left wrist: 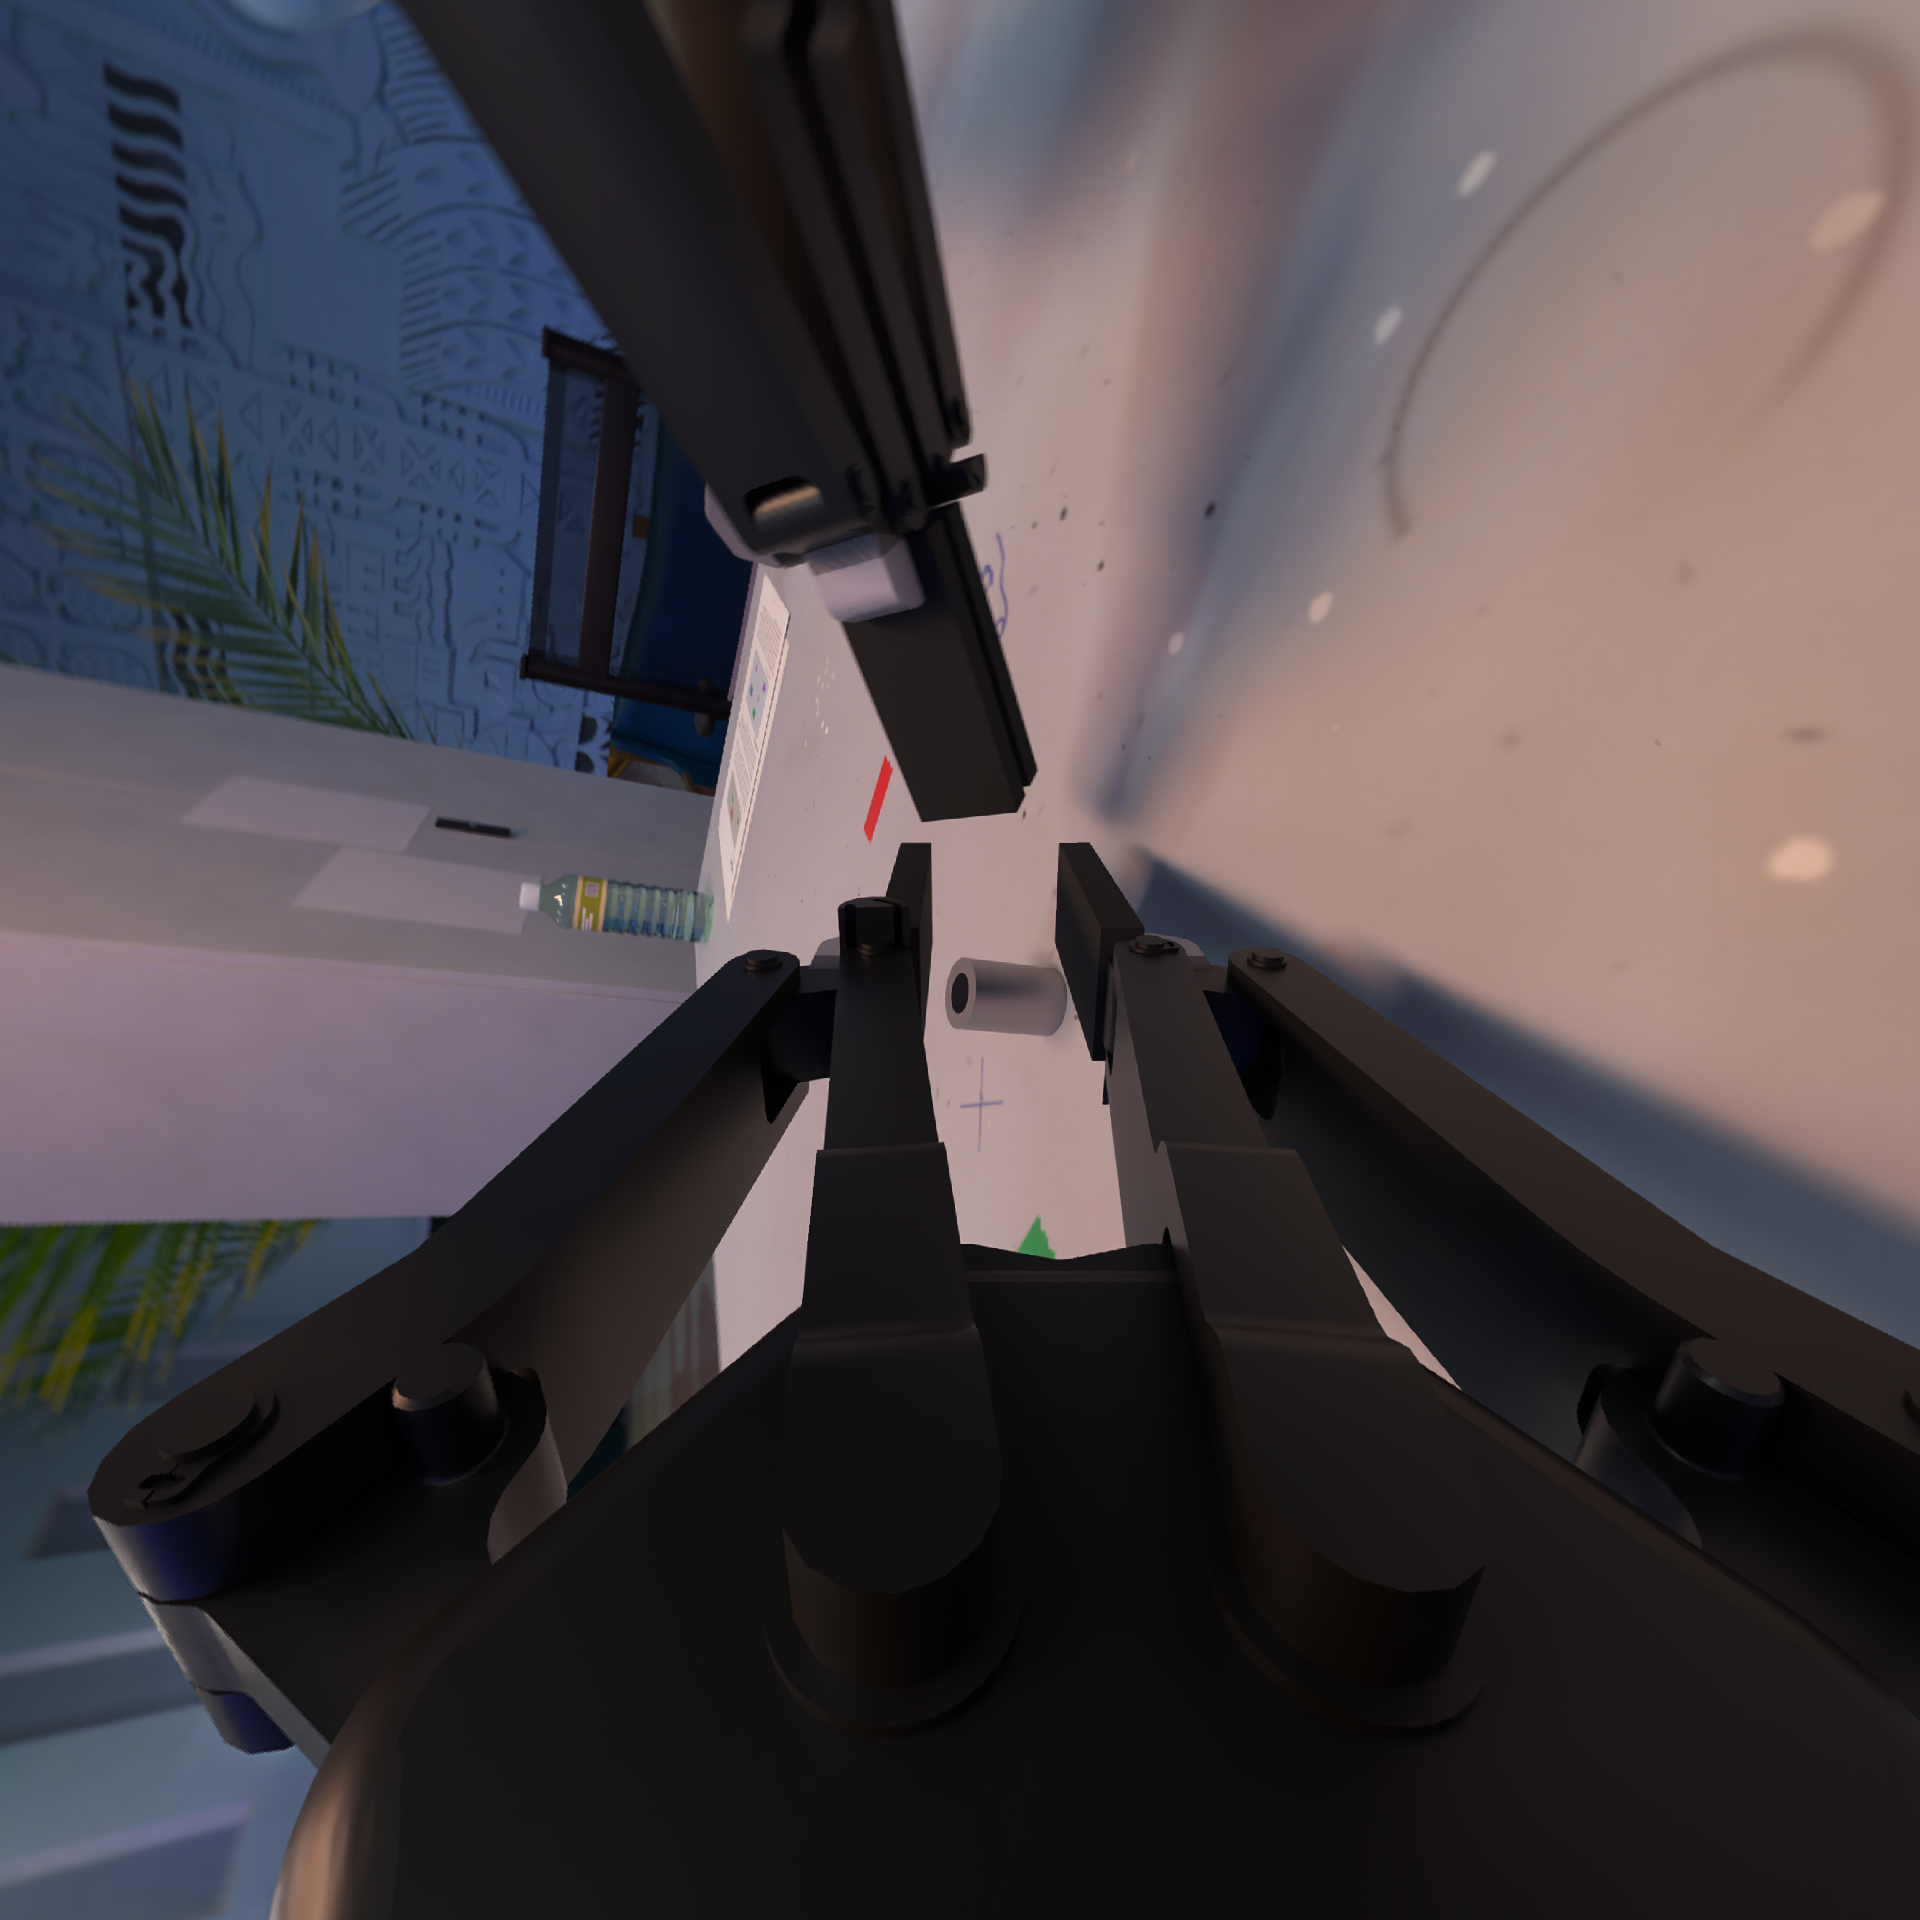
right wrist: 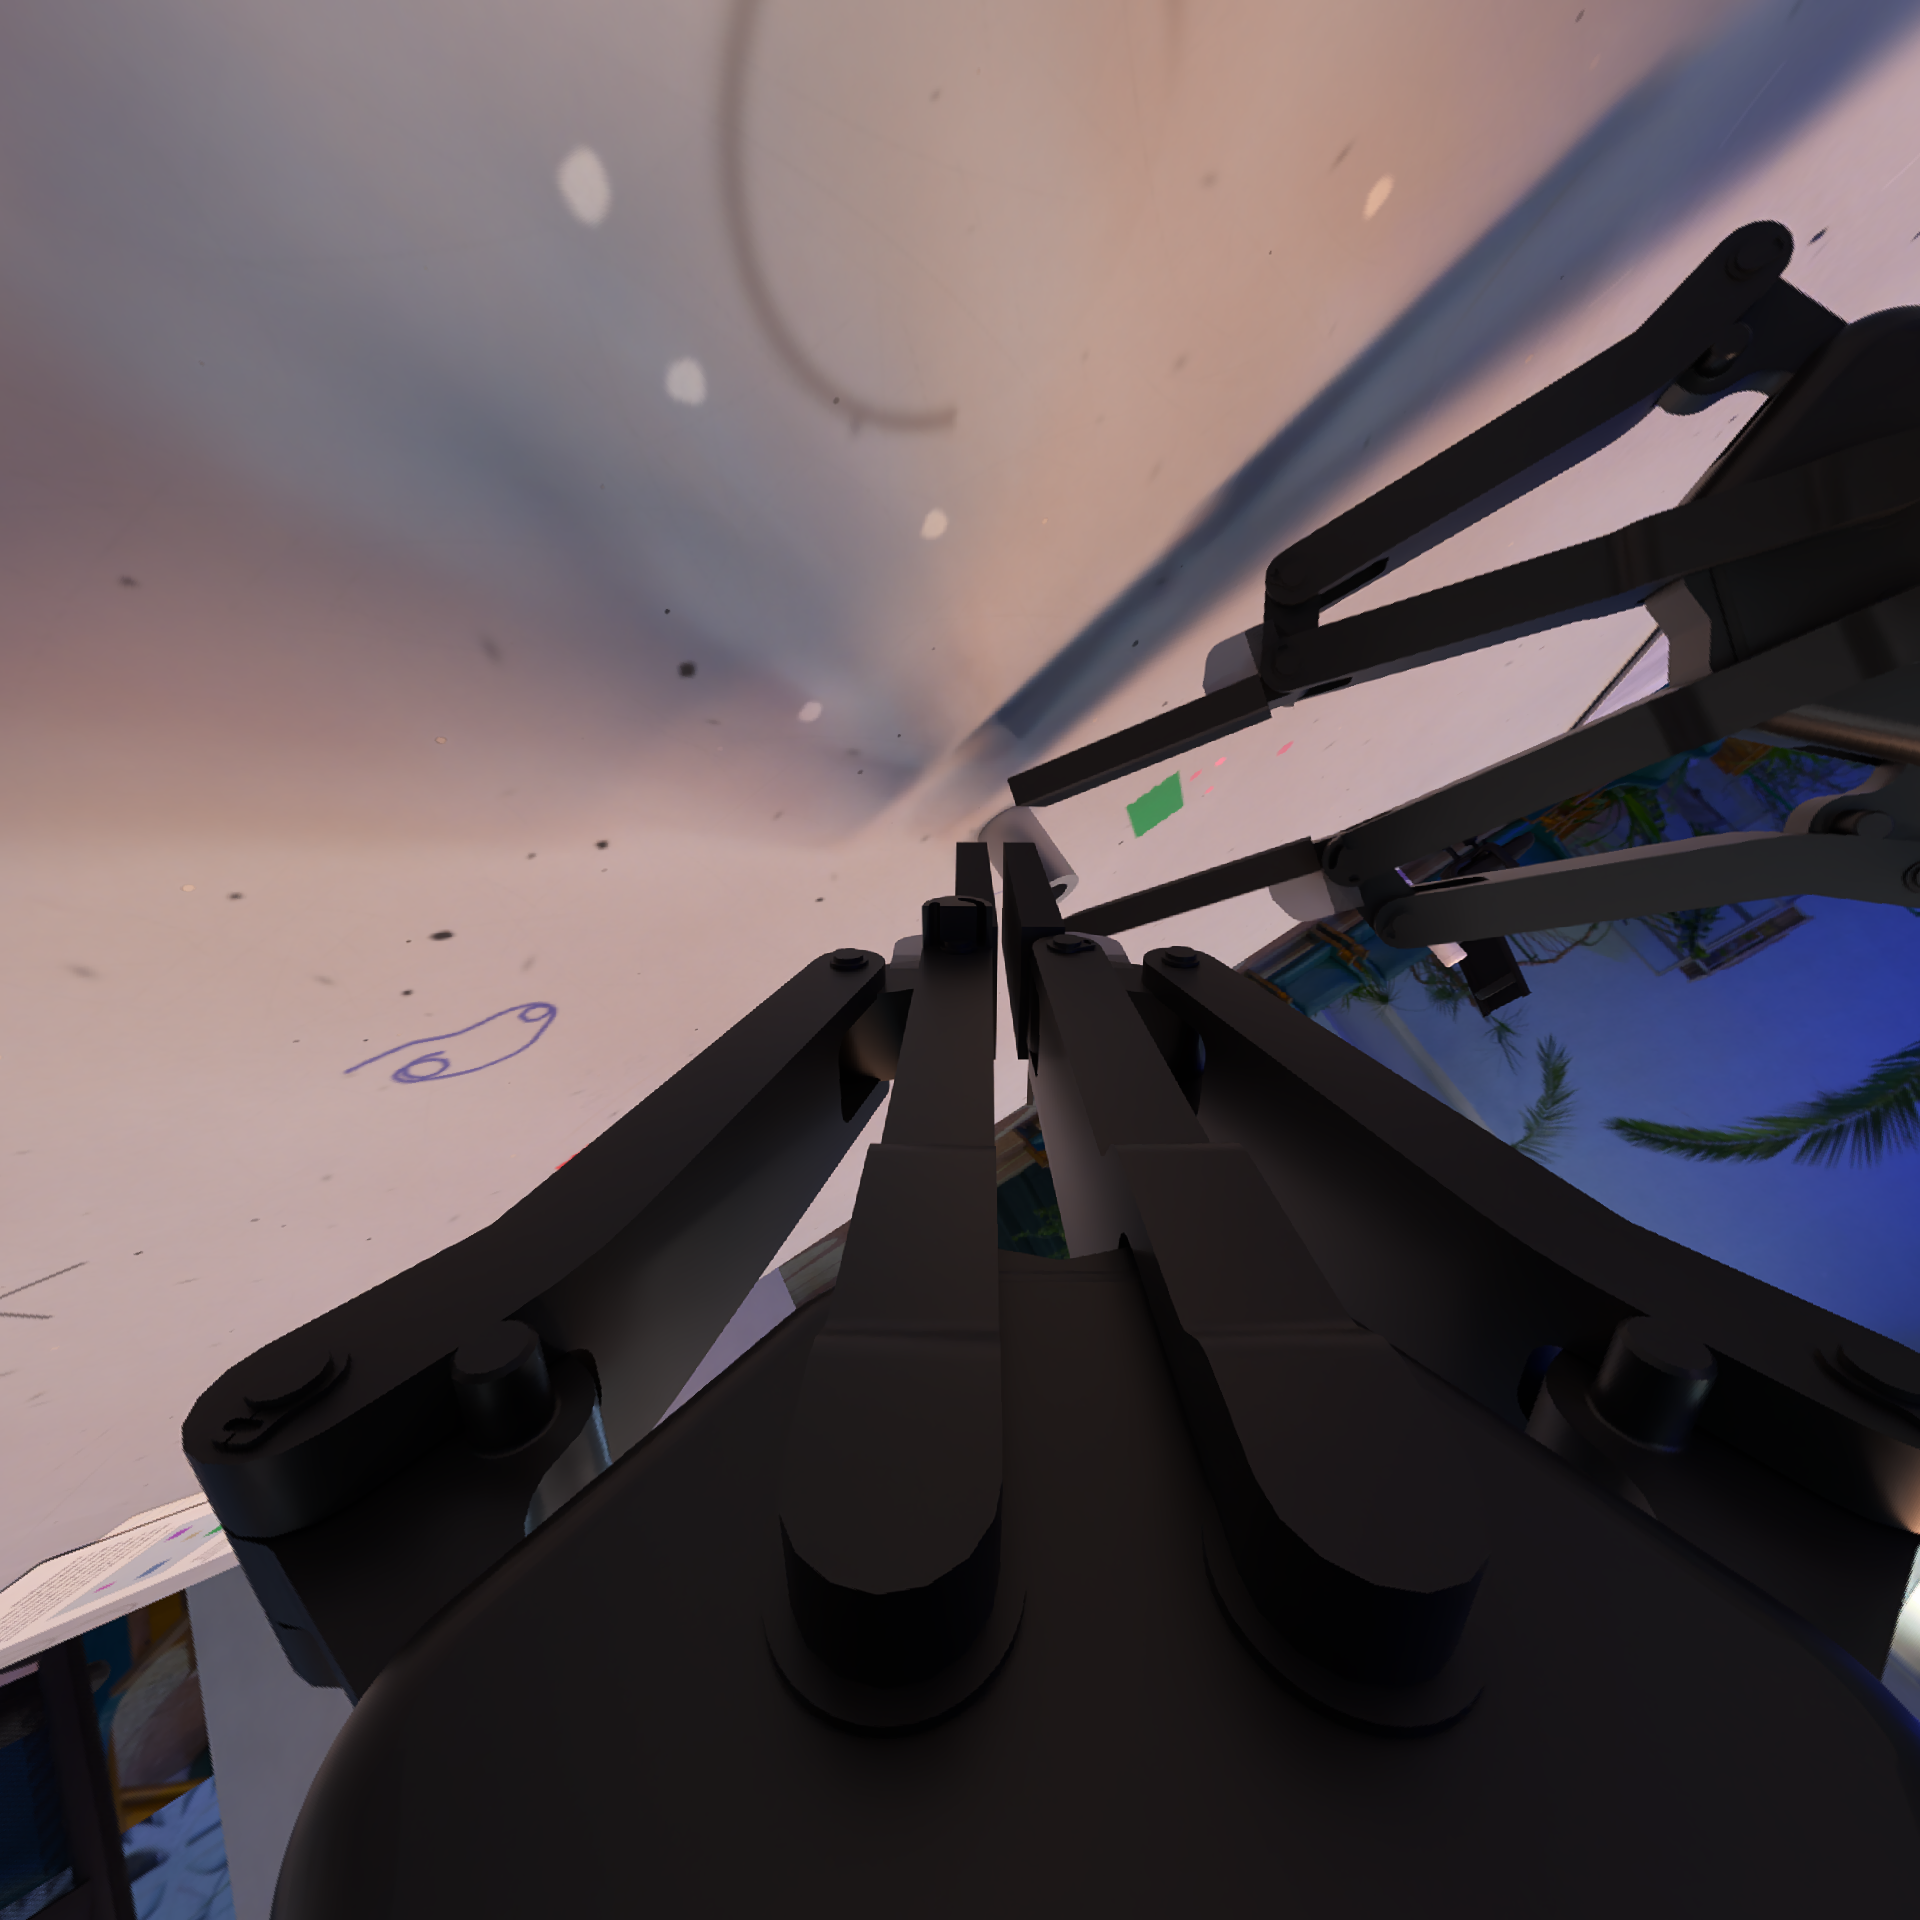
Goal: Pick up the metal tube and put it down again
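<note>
Left gripper [left wrist: 992, 868] stood open, pads either side of the metal tube [left wrist: 1006, 995], not touching it. Tube stood upright on the white table [left wrist: 1455, 727], bore facing the left pad, a bit short of the fingertips. Right gripper [right wrist: 995, 868] was fully closed, nothing between its pads, tips just beside the tube's end [right wrist: 1023, 831]. Green patch [right wrist: 1155, 804] and pen scribble [right wrist: 457, 1049] on the tabletop. Plastic bottle [left wrist: 618, 906] well apart.

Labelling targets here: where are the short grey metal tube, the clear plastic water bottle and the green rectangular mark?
Short grey metal tube [left wrist: 1013, 995], left wrist view, side wall.
Clear plastic water bottle [left wrist: 623, 906], left wrist view, body.
Green rectangular mark [right wrist: 1154, 804], right wrist view, centre.
</note>
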